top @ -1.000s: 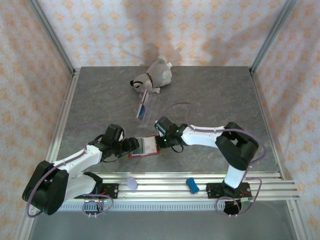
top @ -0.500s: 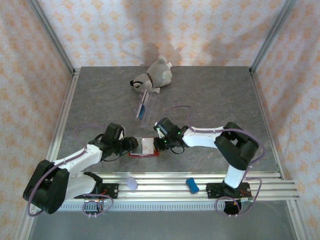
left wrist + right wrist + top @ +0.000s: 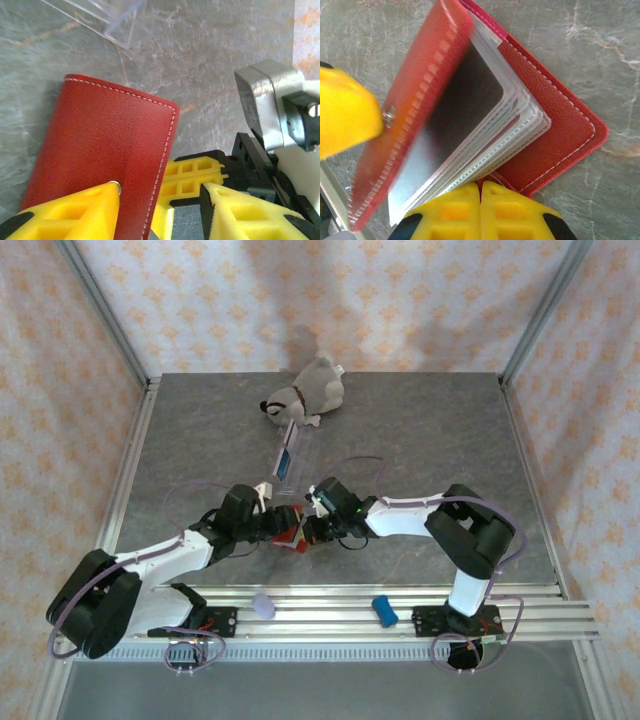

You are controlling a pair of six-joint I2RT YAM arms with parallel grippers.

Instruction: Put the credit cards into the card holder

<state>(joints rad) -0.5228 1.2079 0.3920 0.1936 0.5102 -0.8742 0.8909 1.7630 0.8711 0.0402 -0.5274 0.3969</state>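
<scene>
The red card holder [image 3: 294,537] lies at mid-frame in the top view, half open between the two arms. It is well below the clear plastic case [image 3: 287,455], where a blue credit card [image 3: 286,462] appears to stand. The left tool [image 3: 160,192] is partly spread. One yellow finger [image 3: 342,117] leans on the front cover beside the silver snap [image 3: 115,186] and the other stands clear of the cover's edge, so nothing is clamped. The right tool [image 3: 480,190] is closed tight, its tips butted against the holder's lower edge on the grey surface [image 3: 600,45]; whether it nips the leather I cannot tell.

The step looks like closing and bracing the holder. To do it well, the right tool should pin the back cover flat while the left tips the front cover fully over, covering the clear sleeves [image 3: 520,125]. A half-raised cover would likely fall open once released, and pushing too hard could slide the holder.
</scene>
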